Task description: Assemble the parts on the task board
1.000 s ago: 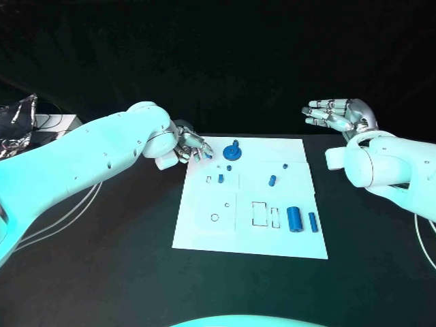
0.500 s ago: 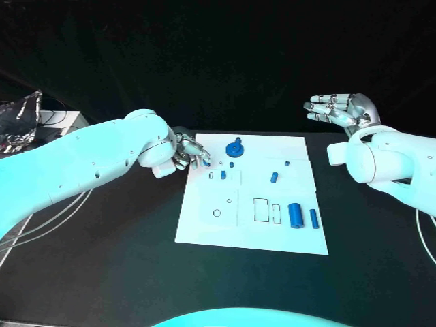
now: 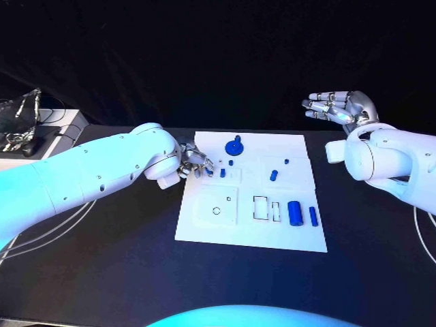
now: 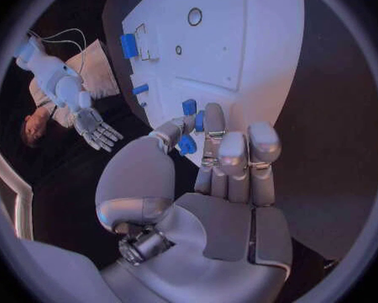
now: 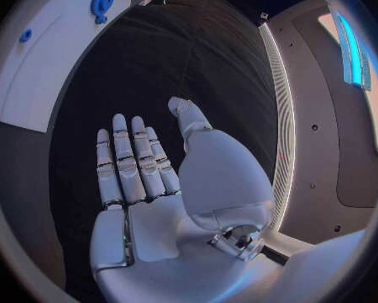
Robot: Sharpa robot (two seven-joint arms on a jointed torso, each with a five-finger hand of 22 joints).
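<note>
In the head view, the flat white rectangular task board [image 3: 253,225] lay in the middle of the black table [image 3: 110,272], and most of the small blue parts looked unassembled: a large blue cylinder [image 3: 295,213] and a slimmer blue rod [image 3: 313,216] lay loose near the board's right edge beside two empty rectangular outlines, a short blue peg [image 3: 273,176] lay near the centre, and a round blue knob-shaped piece [image 3: 234,145] sat at the far edge. By that showing the work was at an early stage, with nearly everything left to place. The left hand [image 3: 193,162] hung at the board's far left corner, fingers curled toward a small blue block [image 3: 208,172] there. The right hand [image 3: 342,110] was raised well clear of the board, beyond the table's right far side, palm up and fingers spread, holding nothing. In the left wrist view, the left hand's fingers [image 4: 236,156] were bent together with the thumb drawn in, and a small blue piece [image 4: 187,145] sat pinched between thumb and fingertips just over the board's edge; other blue pieces rested on the board beyond. In the right wrist view, the right hand showed a flat empty palm with straight, parted fingers [image 5: 128,167] above the dark table, the board's corner and the blue knob off to one side.
</note>
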